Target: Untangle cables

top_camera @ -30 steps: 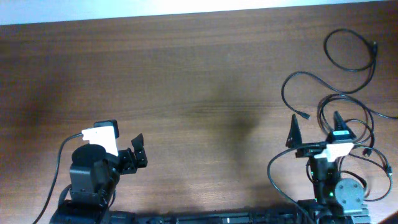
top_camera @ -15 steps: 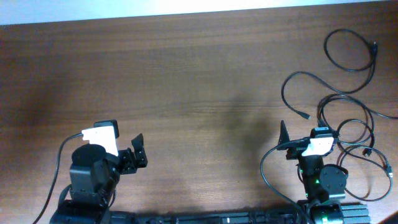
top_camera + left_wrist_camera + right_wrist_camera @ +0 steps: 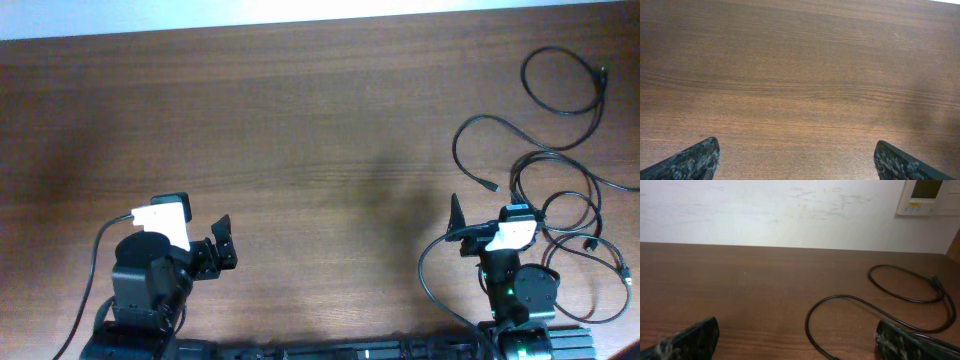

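Over on the right side of the table (image 3: 300, 120), close around my right arm, the cables (image 3: 560, 195) lie in a loose bunch of overlapping curls. From overhead I can't tell which strand crosses over which. One separate loop (image 3: 563, 78) sits farther back, by the far right corner, apart from the bunch. A small plug end (image 3: 491, 186) pokes out on the bunch's left. One strand runs off the right edge of the overhead view, so its end is lost to me.

My right gripper (image 3: 487, 214) sits just left of the bunch. Overhead, one dark finger stands clear on the left, while the other is mostly hidden by the wrist camera. On the right wrist view its fingertips (image 3: 692, 339) sit in the bottom corners, cropped by the frame and spread wide, with only wood and part of a cable beyond showing between them, so it grips nothing. That camera looks across the table to a pale wall (image 3: 765, 205) with a white panel (image 3: 927, 195) clipped at the top right. Two cable curves show there, the nearer one running out of frame at the bottom middle, the far loop staying in view.

My left gripper (image 3: 222, 243) is at the near left, well apart from the cables. On its wrist view the fingertips (image 3: 695, 159) are barely in frame, wide apart and empty over bare wood grain.
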You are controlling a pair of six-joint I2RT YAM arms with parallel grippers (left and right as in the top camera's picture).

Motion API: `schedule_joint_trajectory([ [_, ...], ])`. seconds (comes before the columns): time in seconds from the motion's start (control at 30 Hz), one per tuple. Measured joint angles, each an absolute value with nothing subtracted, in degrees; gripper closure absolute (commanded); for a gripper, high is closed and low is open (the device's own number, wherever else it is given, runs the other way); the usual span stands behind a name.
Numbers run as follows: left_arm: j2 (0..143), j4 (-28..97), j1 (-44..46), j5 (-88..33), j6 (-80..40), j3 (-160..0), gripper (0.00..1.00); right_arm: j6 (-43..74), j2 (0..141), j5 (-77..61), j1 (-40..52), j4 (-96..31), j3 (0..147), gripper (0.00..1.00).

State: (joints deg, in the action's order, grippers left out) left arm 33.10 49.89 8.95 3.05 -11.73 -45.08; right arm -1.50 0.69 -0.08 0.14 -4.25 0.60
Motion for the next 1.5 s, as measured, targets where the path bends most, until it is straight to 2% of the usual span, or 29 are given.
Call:
schedule_joint_trajectory([
  [0.1,31.4,49.4,9.0,4.9,-11.5,-44.4,0.01,-1.5,0.7,-0.1,0.1,-4.3,0.6,0.01],
  [0.17,26.2,44.8,8.9,6.5,-10.9,-40.2,0.01,-1.5,0.7,-0.1,0.1,-4.3,0.6,0.01],
  [0.43,1.0,17.7,8.9,6.9,-9.0,-9.2,0.01,-1.5,0.6,-0.2,0.1,-4.3,0.6,0.02],
  [0.5,0.6,2.7,8.9,3.7,-3.0,-3.7,0.01,-1.5,0.6,-0.3,0.1,-4.3,0.6,0.01],
  [0.6,0.6,3.7,8.9,-1.8,8.5,-0.7,0.01,-1.4,0.6,-0.3,0.1,-4.3,0.6,0.02],
  [0.73,0.6,4.2,8.9,-2.2,14.0,-0.7,0.01,-1.5,0.6,-0.3,0.1,-4.3,0.6,0.01],
  [0.97,0.6,4.3,7.4,-1.5,9.6,-0.7,0.01,-1.5,0.6,-0.3,0.1,-4.3,0.6,0.02],
  [1.5,0.6,4.3,7.4,-1.5,9.4,-0.7,0.01,-1.5,0.6,-0.3,0.1,-4.3,0.6,0.01],
])
